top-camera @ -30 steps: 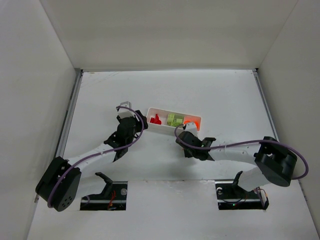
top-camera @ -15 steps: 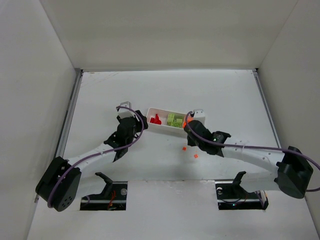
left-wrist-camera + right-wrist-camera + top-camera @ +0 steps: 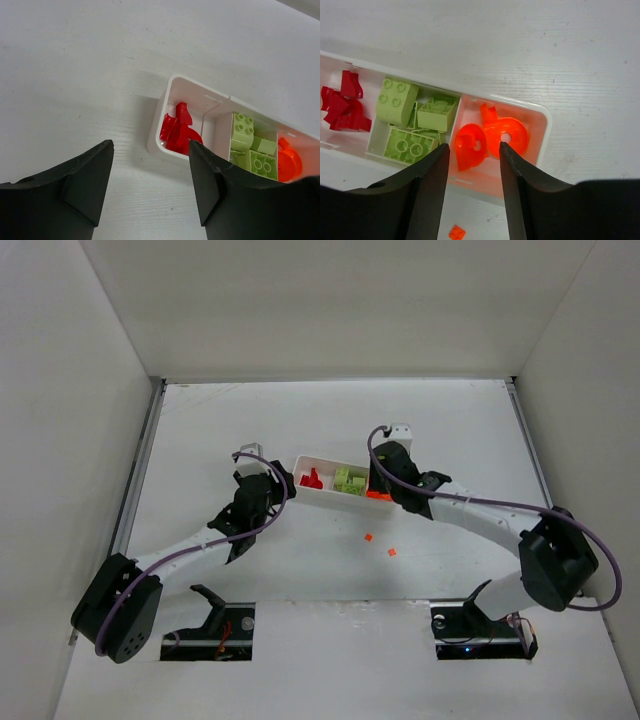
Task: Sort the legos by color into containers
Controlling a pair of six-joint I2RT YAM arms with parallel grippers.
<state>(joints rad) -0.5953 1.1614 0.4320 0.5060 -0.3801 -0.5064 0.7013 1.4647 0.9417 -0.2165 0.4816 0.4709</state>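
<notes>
The white tray (image 3: 300,462) lies mid-table with three containers: red legos (image 3: 312,480) on the left, lime green ones (image 3: 350,480) in the middle, orange ones (image 3: 378,494) on the right. My right gripper (image 3: 376,488) hangs open over the orange container. In the right wrist view the right gripper (image 3: 473,150) holds nothing, and two orange pieces (image 3: 507,135) lie below in the tray (image 3: 545,115), beside the green bricks (image 3: 415,122). My left gripper (image 3: 151,147) stands open and empty at the tray's left end (image 3: 172,80), near the red pieces (image 3: 177,130).
Two tiny orange bricks lie loose on the table in front of the tray, one (image 3: 368,537) nearer it and one (image 3: 392,552) further right. The nearer one (image 3: 455,232) shows under my right gripper. White walls enclose the table on three sides.
My right arm has swung from the table in front of the tray to over the orange container, and its jaws have opened. The left arm has not moved.
</notes>
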